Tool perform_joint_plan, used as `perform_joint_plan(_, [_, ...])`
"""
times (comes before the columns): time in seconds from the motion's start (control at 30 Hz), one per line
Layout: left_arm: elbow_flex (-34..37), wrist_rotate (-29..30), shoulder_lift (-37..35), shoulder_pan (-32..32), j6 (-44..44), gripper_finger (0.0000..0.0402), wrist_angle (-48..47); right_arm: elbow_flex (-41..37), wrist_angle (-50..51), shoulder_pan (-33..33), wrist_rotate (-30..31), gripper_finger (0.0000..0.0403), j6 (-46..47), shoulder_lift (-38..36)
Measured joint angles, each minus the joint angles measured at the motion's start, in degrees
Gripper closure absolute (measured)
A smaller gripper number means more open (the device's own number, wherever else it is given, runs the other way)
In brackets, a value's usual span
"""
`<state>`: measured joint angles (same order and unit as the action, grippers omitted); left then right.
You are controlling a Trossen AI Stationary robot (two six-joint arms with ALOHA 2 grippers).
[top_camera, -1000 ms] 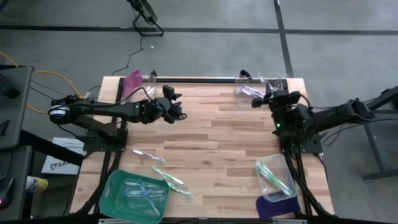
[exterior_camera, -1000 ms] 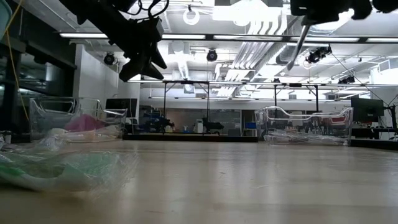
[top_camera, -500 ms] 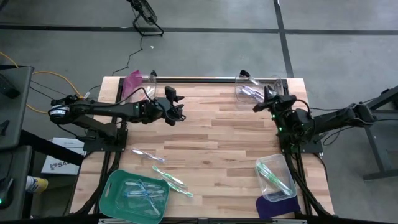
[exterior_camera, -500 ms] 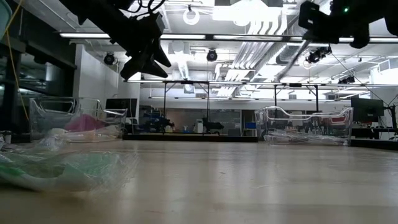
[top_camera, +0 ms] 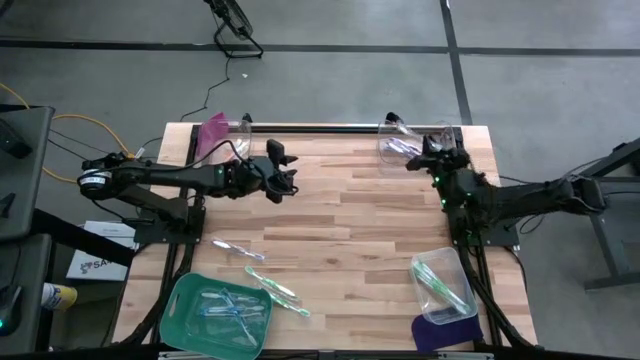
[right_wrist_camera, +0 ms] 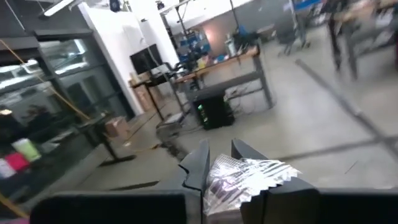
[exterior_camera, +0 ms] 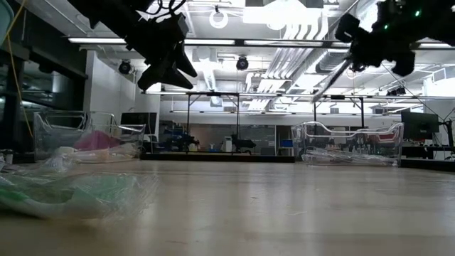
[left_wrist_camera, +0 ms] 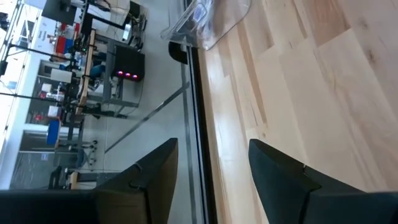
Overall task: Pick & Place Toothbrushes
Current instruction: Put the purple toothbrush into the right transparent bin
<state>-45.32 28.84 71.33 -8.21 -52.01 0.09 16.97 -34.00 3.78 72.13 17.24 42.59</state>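
Pale wood planks made up the table (top_camera: 340, 230), seen from above. Left gripper (top_camera: 285, 172) hung over the table's far part, just left of the middle, at about 11 o'clock from the table centre, fingers spread wide and empty; the left wrist view showed both dark fingers (left_wrist_camera: 155, 171) apart with only bare planks and the table's edge between them. In the low view it sat high above the wood (exterior_camera: 167, 67), clear of the surface.

Right gripper (top_camera: 425, 160) was at about 2 o'clock from centre, just beside the clear far-right container (top_camera: 410, 145). Its fingers (right_wrist_camera: 199, 165) stood narrowly apart, pinching a crinkled clear wrapper (right_wrist_camera: 249, 171); whether a brush was inside could not be told. In the low view a thin rod-like item slanted down from that gripper (exterior_camera: 330, 71).

Toothbrushes: three lay loose on the wood at about 7 o'clock, one bluish (top_camera: 238, 248), two green (top_camera: 278, 290) just beside the green tray (top_camera: 180, 300). Several more lay in that tray (top_camera: 225, 305). Green ones sat in the clear bin (top_camera: 440, 285) at about 5 o'clock, with a purple lid (top_camera: 445, 330) touching its near side. Purple-toned brushes showed in the far-right container (top_camera: 400, 148). A pink item (top_camera: 213, 130) sat in the far-left clear container (exterior_camera: 71, 135), at about 11 o'clock.
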Motion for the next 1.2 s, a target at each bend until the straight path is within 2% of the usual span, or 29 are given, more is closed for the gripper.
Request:
perform_joint_plan(0.2, [0.0, 0.0, 0.0, 0.0, 0.0, 0.0211, -0.1, 0.0, 15.9, 8.8, -9.0, 0.0355, 23.9, 0.0])
perform_joint_plan(0.4, [0.0, 0.0, 0.0, 0.0, 0.3, 0.0211, -0.2, 0.0, 21.9, 16.1, -15.9, 0.0355, 34.6, 0.1])
perform_joint_plan(0.63, [0.0, 0.0, 0.0, 0.0, 0.9, 0.0211, -0.2, 0.0, 30.4, 22.1, -20.7, 0.0345, 50.4, 0.1])
perform_joint_plan(0.87, [0.0, 0.0, 0.0, 0.0, 1.1, 0.0211, -0.2, 0.0, 31.1, 23.7, -24.4, 0.0333, 53.6, 0.1])
perform_joint_plan(1.2, [0.0, 0.0, 0.0, 0.0, 1.2, 0.0211, -0.2, 0.0, 31.0, 23.7, -24.5, 0.0246, 53.5, 0.1])
